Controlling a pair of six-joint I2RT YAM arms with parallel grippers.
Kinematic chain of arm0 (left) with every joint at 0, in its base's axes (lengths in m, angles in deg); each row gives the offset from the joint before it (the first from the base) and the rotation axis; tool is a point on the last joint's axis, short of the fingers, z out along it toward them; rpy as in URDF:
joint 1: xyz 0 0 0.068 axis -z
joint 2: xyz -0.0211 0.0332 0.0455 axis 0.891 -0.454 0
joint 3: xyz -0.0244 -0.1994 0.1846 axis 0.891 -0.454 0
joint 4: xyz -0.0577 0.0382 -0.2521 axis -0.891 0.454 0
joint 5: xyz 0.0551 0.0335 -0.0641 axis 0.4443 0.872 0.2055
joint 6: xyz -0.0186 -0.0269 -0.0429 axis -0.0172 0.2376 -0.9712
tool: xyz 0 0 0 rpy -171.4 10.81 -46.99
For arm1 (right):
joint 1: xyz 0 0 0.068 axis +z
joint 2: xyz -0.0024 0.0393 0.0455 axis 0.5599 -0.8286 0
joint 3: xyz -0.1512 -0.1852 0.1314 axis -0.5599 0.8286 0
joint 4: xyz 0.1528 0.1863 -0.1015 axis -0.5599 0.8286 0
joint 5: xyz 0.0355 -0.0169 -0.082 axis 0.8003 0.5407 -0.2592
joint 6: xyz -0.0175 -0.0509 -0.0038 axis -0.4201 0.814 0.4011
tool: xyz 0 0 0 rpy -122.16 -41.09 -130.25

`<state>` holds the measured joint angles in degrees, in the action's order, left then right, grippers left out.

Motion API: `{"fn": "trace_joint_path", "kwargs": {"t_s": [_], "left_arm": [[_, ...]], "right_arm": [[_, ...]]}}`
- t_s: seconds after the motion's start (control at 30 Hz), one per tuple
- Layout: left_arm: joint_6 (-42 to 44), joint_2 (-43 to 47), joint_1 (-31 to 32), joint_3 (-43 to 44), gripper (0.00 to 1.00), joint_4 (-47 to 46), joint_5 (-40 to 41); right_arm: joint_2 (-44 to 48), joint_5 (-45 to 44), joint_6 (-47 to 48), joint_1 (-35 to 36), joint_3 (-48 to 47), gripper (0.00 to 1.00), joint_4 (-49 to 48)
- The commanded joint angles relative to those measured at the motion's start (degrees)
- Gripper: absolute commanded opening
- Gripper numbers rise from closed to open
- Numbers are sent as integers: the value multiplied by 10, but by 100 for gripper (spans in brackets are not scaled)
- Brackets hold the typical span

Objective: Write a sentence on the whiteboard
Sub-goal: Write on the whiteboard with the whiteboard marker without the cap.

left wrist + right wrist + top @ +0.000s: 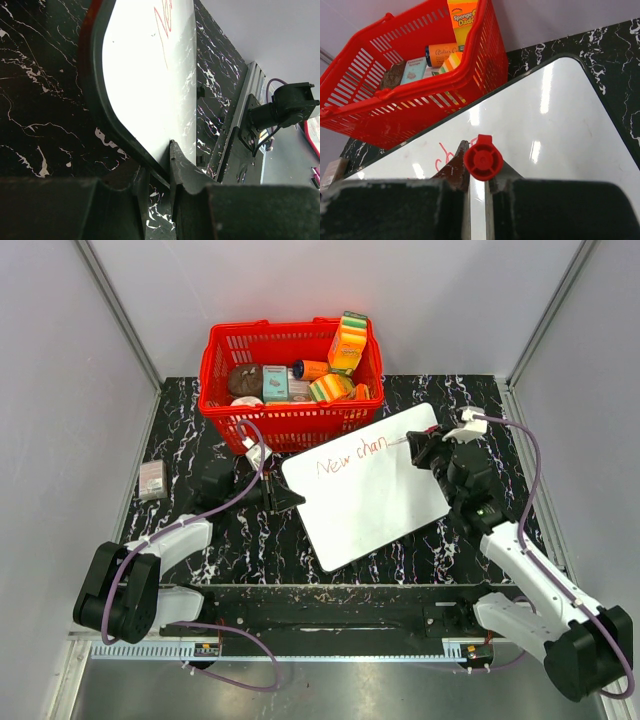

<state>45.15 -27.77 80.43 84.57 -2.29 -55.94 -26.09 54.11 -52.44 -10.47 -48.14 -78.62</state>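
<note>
My left gripper pinches an edge of the stiff, probably slick board; the right gripper clamps the marker.

White whiteboard, red sentence (black marbled table).

Glossy whiteboard, rounded corners, tilted up and skewed — red sentence, "New chan", along its far edge

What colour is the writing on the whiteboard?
The writing is red; the top external view shows it best.
</note>
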Motion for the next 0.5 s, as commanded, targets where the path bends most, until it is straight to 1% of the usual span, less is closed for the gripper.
{"fn": "trace_joint_path", "kwargs": {"t_s": [0.0, 0.2, 0.47], "left_arm": [[100, -15, 19, -6, 0, 33, 11], [101, -13, 19, -6, 0, 33, 10], [100, -15, 19, -6, 0, 32, 8]], "right_arm": [[15, -9, 7, -3, -34, 0, 2], [-11, -35, 31, -9, -48, 0, 3], [-37, -24, 26, -18, -58, 0, -6]]}}
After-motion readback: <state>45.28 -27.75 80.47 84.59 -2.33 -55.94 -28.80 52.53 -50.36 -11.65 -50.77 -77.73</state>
